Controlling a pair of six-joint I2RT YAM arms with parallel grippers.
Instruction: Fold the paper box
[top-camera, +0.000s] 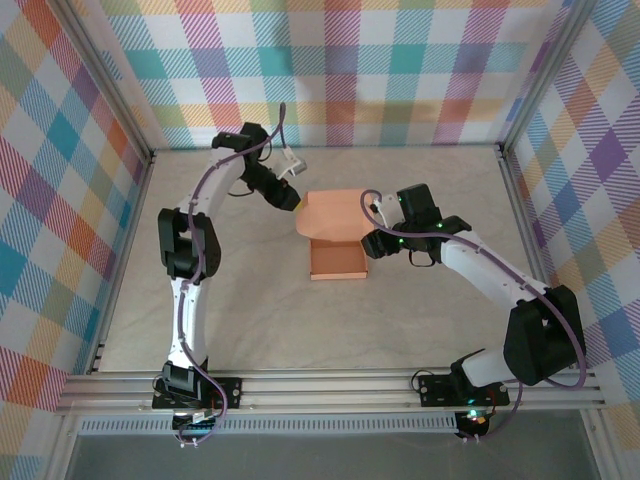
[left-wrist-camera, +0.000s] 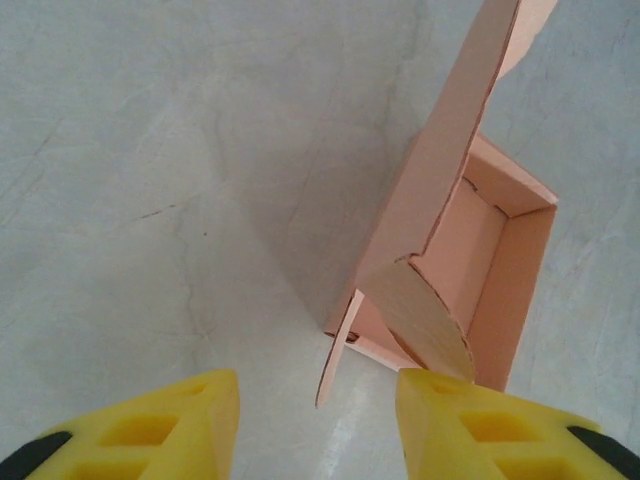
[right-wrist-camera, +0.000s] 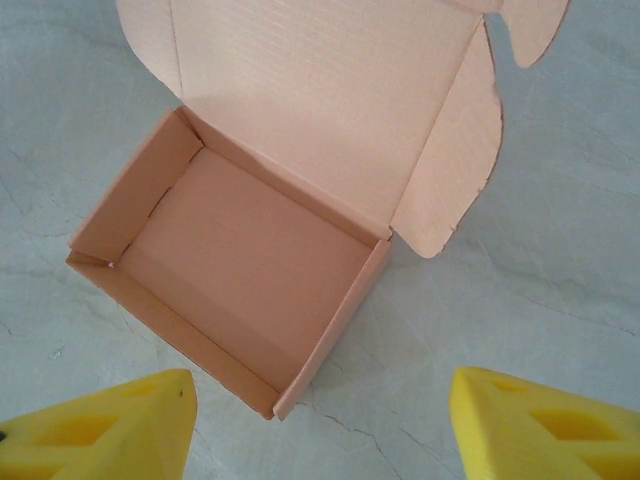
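Observation:
The paper box (top-camera: 336, 258) is a salmon-orange shallow tray in the middle of the table, its lid (top-camera: 335, 214) raised at the far side. My left gripper (top-camera: 297, 201) is at the lid's left edge. In the left wrist view the box (left-wrist-camera: 505, 262) lies ahead, and a thin side tab (left-wrist-camera: 340, 350) points into the gap of the left gripper (left-wrist-camera: 318, 425). A rounded flap (left-wrist-camera: 430, 325) sits right by the right fingertip (left-wrist-camera: 450, 410). My right gripper (top-camera: 374, 226) is open beside the box's right wall. In its own view the right gripper (right-wrist-camera: 320, 425) hovers over bare table at the near corner of the box (right-wrist-camera: 240, 265).
Metal frame rails (top-camera: 330, 390) run along the near edge, and checked cloth walls (top-camera: 60, 200) close in the left, back and right sides. The table (top-camera: 260, 320) is pale marbled grey around the box.

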